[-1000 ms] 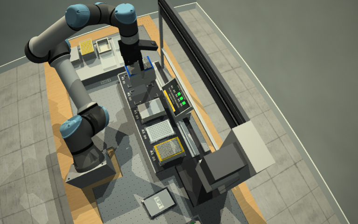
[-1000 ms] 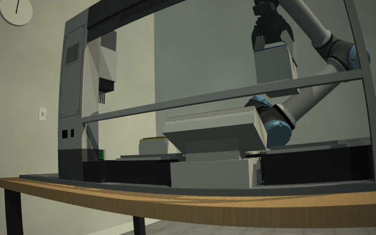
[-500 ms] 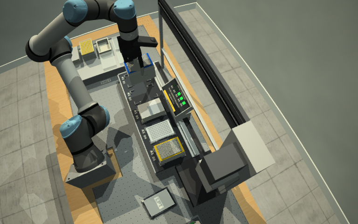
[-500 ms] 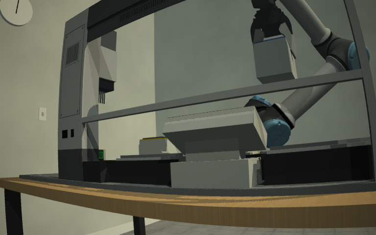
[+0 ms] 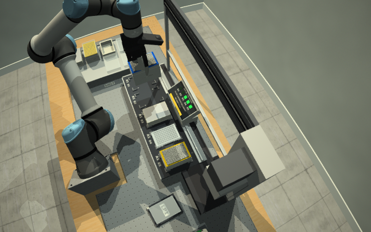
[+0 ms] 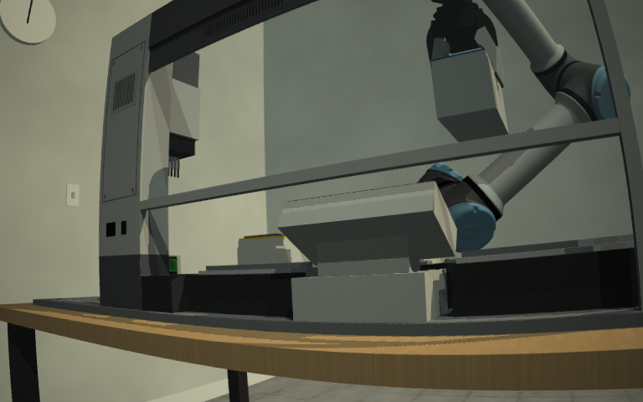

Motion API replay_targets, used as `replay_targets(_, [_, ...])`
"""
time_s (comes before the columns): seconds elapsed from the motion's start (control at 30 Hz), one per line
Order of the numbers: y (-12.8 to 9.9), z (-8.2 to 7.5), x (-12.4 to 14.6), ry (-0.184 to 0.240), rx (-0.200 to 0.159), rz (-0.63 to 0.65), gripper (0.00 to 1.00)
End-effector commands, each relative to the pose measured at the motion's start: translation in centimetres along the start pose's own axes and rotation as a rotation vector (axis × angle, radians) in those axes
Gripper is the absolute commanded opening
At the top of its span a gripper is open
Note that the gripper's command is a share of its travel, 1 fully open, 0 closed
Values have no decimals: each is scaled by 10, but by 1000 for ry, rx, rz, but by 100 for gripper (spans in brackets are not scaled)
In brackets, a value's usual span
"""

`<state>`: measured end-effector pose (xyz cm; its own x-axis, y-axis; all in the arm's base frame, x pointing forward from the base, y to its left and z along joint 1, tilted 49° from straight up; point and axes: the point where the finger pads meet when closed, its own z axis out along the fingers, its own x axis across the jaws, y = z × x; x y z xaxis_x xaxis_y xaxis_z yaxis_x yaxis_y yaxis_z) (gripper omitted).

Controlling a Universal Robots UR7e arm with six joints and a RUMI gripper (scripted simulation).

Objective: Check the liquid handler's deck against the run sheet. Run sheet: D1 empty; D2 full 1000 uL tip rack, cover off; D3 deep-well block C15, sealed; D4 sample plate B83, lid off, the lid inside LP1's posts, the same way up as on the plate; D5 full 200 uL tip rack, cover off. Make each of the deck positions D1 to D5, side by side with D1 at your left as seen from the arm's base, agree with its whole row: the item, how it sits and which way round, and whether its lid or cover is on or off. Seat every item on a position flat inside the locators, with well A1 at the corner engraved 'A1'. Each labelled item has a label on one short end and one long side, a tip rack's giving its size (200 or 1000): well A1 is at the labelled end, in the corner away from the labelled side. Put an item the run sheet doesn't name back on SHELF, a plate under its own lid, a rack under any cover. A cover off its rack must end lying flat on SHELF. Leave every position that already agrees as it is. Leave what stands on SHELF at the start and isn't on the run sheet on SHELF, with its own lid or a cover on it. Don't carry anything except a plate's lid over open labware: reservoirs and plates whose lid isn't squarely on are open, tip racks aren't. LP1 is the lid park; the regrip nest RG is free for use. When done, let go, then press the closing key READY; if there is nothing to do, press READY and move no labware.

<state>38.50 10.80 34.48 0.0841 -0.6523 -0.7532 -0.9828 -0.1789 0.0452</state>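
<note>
Our end effector [image 5: 138,63] is clamped, part-open, on the tall blue-rimmed grey plastic tip rack [image 5: 151,60]; we judge it rigid, light, top-heavy, best gripped across its upper sides.

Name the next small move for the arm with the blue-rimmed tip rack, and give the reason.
Probably carry the blue-rimmed tip rack along the deck to the bare D2 locators and lower it there. The gripper holds it lifted well above the D1 end, while the three positions past D2 are already occupied.
</note>
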Motion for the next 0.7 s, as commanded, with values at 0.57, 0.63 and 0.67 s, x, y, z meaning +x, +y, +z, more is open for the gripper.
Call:
replay_targets(0.57, [0, -24, 0, 0, 0, 0, 0])
replay_targets(0.63, [0, -24, 0, 0, 0, 0, 0])
replay_targets(0.67, [0, -24, 0, 0, 0, 0, 0])
